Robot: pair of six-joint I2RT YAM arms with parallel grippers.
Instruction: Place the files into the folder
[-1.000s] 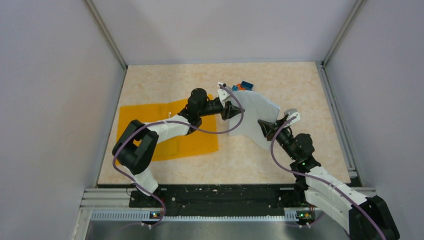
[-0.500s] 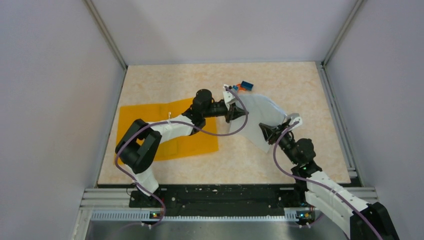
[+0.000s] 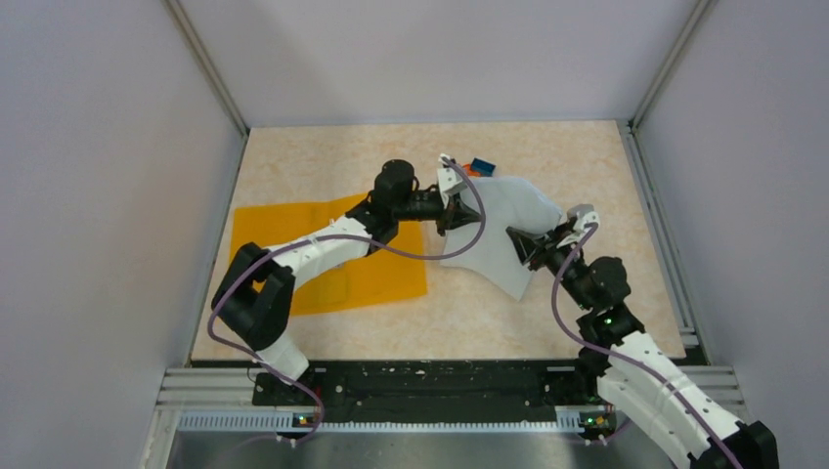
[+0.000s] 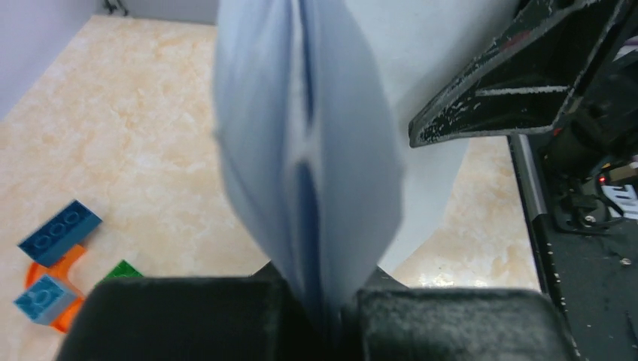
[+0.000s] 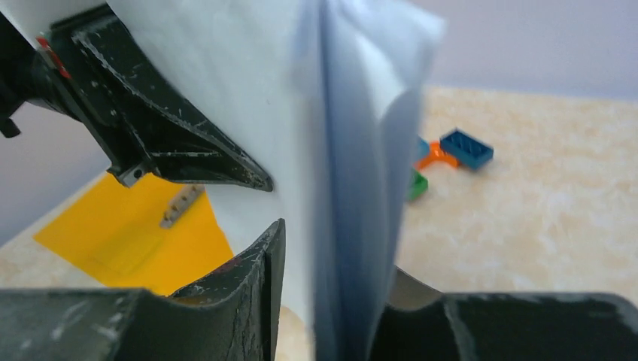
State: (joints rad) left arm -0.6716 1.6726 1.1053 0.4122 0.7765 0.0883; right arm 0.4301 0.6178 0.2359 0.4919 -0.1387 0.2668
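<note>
Above beige tabletop (image 3: pixel 323 156), left tool (image 4: pixel 323 304) pinches bowed white files (image 3: pixel 503 225); right tool (image 5: pixel 338 301) straddles them, grip unclear.

The beige marbled table (image 3: pixel 323 166) carries the orange folder (image 3: pixel 259 225), lying flat at left, and small coloured blocks (image 3: pixel 481 165) near the far centre.

Files (image 3: pixel 494 249): white, shading to pale blue in the wrist views. Folder (image 3: pixel 264 225): plain orange-yellow. Worktop (image 3: pixel 323 161): beige with cream marbling. Left claw (image 3: pixel 467 217) and right claw (image 3: pixel 518 240): black, scuffed whitish. Dark blue block (image 4: pixel 59 233), lighter blue block (image 4: pixel 44 297), green block (image 4: pixel 124 269), orange curved piece (image 4: pixel 62 263). Cables (image 3: pixel 420 256): purple.
</note>
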